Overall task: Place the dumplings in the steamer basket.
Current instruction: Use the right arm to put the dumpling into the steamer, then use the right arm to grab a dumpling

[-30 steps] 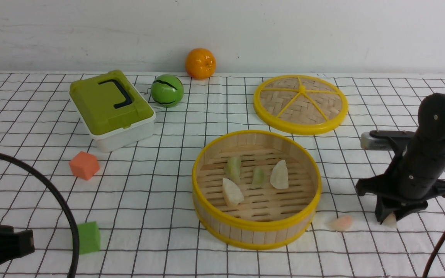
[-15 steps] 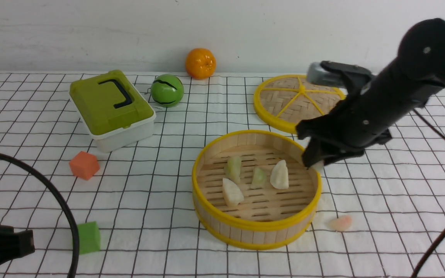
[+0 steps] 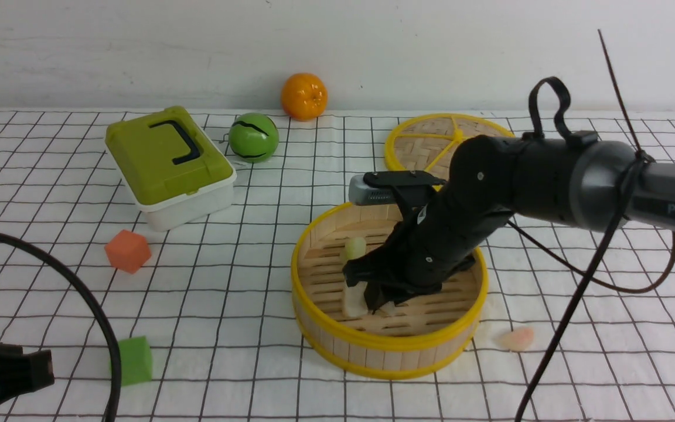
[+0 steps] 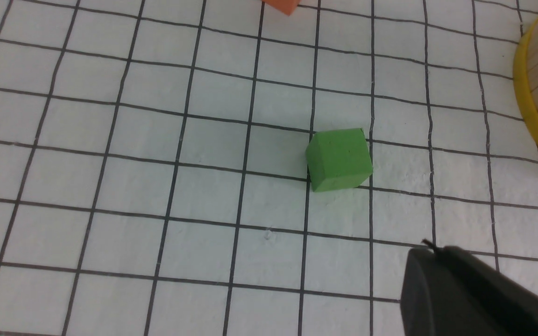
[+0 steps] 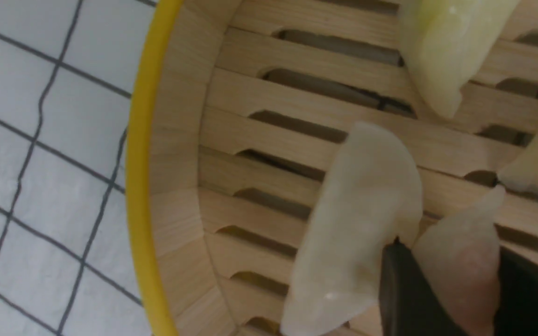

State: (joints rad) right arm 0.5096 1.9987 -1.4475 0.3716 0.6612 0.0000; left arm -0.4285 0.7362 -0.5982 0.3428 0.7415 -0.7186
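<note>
Right gripper: your right gripper (image 5: 456,261) is down inside the steamer basket (image 3: 384,346), jaws pinched on a dumpling and only as far apart as it is thick.
Held dumpling: the held dumpling (image 5: 460,252) sits between the two dark fingers (image 5: 404,289). It is translucent and looks faintly pink, though the close view is soft. You cannot tell from here whether it touches the slatted floor.
Cream dumpling: the cream dumpling (image 5: 357,224) lies on the slats just beside the held one, against the outer face of one finger, on the side of the basket nearer you.
Green dumpling: the green dumpling (image 3: 353,248) lies further back in the basket, apart from the gripper. The arm covers part of the rest of the floor in your front view.
Loose dumpling: the loose dumpling (image 3: 518,339), pinkish, is outside on the gridded cloth (image 3: 226,293), near the basket's front right wall and not touching it.
Steamer basket: it stands upright in the middle of the cloth, open.
Lid: the woven lid (image 3: 425,143) lies flat behind the basket, partly behind your right arm.
Left gripper: your left gripper (image 4: 437,280) is closed and holds nothing, well above the cloth at the near left.
Green cube: the green cube (image 4: 339,159) is near that gripper, clear of it.
Orange cube: the orange cube (image 3: 128,251) is further back on the left.
Back row: the green-lidded box (image 3: 167,161), the green ball (image 3: 254,138) and the orange (image 3: 304,96) stand toward the wall.
</note>
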